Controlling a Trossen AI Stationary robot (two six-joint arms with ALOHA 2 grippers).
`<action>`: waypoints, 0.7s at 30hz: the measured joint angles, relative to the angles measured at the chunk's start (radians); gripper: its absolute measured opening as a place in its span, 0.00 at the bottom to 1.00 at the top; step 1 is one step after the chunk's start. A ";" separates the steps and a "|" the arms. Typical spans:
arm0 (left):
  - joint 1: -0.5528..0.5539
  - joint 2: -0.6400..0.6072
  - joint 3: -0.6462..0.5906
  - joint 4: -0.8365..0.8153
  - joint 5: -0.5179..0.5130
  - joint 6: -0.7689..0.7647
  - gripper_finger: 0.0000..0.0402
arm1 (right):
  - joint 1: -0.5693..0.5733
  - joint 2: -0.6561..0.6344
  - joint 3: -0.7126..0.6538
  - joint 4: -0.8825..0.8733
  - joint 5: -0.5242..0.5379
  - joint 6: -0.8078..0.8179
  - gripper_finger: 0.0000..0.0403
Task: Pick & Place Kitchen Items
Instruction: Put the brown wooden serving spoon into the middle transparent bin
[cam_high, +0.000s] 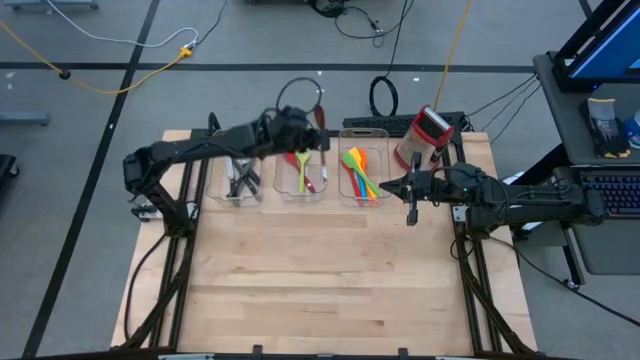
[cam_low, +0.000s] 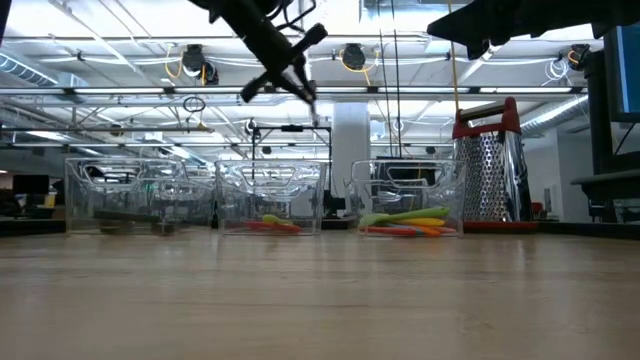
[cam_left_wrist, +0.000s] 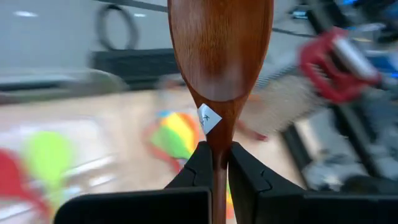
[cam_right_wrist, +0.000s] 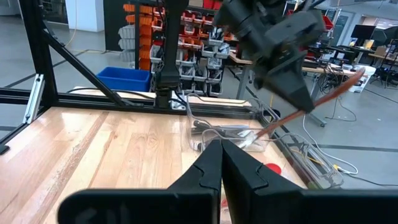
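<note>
The left hand (cam_left_wrist: 213, 165) is clamped on the neck of a brown wooden spoon (cam_left_wrist: 221, 56), bowl pointing away from the wrist, and holds it in the air above the middle bin (cam_high: 300, 188) of three clear bins standing in a row at the far side of the surface (cam_high: 320, 290). From the low view the spoon hangs well above that bin's rim, tilted rather than level. The middle bin already holds a green and a red utensil (cam_high: 302, 170); the bin beside it, toward the box grater (cam_high: 422, 137), holds a heap of green, yellow and orange utensils (cam_high: 360, 172), and the bin on the middle bin's other side holds dark-handled knives (cam_high: 240, 178).

The right hand (cam_right_wrist: 221, 163) is shut and empty, waiting on the grater's side of the middle bin, level with the front of the row

The step in hand looks like the drop into a bin. To do it well, the left hand should bring the spoon's whole length over one bin's opening — bowl and handle both inside the walls — and lower it until the bowl is near the utensils below before letting go. Released from this height and tilt, the spoon could strike a rim and tip out, or bridge two bins. Which bin is meant cannot be told from here
</note>
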 joint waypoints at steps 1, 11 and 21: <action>0.017 0.000 0.024 -0.058 -0.011 0.002 0.03 | 0.000 0.000 0.000 -0.001 0.000 0.000 0.00; 0.102 0.018 0.056 -0.339 -0.111 -0.017 0.03 | 0.000 0.003 0.000 -0.006 0.000 0.000 0.00; 0.105 0.141 0.055 -0.359 -0.105 -0.004 0.03 | 0.000 0.006 0.000 -0.013 0.000 0.000 0.00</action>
